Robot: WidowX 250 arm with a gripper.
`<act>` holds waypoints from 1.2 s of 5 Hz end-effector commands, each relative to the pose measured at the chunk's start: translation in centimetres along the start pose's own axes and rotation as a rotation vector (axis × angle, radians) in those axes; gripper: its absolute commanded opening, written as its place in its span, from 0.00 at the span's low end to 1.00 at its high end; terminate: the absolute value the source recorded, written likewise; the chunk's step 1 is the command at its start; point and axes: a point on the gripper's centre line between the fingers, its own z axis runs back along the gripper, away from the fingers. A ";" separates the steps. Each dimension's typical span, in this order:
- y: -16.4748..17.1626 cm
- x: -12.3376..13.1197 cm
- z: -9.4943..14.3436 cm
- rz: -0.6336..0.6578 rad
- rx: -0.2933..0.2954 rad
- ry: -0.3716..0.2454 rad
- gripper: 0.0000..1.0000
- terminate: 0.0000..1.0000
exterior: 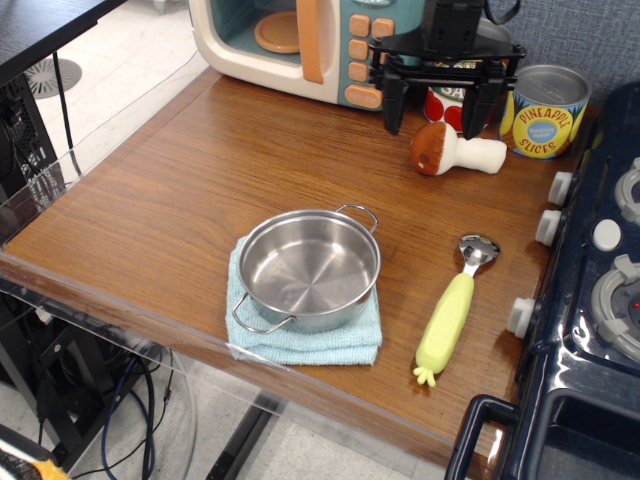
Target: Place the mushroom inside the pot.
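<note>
— So, where does the mushroom (455,150) lie?

— On its side on the wooden table (180,190), beyond the pot (308,268) and off toward the pineapple can (545,110). Its reddish-brown cap points back toward the pot side, its white stem toward that can.

— And the pincer (435,108)?

— Spread wide, nothing between its two black fingers (393,105). It hangs farther from the pot than the mushroom does, in front of the toy microwave (290,40) and a red tomato can (447,100) that it mostly hides. The fingertips point down just behind the mushroom, one past the cap and the other over the start of the stem. Whether they touch it I cannot tell.

— The pot itself?

— Upright and empty on a folded light-blue cloth (300,335), close to the table's front edge, well apart from the mushroom. A yellow-handled scoop (450,310) lies beside the pot, on the side toward the dark blue toy stove (590,330).
</note>
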 end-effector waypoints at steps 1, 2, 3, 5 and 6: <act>-1.1 4.1 -0.5 -0.026 0.030 -0.094 1.00 0.00; -1.5 4.1 -2.0 -0.077 0.019 -0.083 1.00 0.00; -1.6 4.3 -3.4 -0.113 -0.022 -0.035 1.00 0.00; -1.5 4.4 -3.9 -0.067 -0.014 -0.065 0.00 0.00; -1.3 4.3 -3.7 -0.065 -0.017 -0.061 0.00 0.00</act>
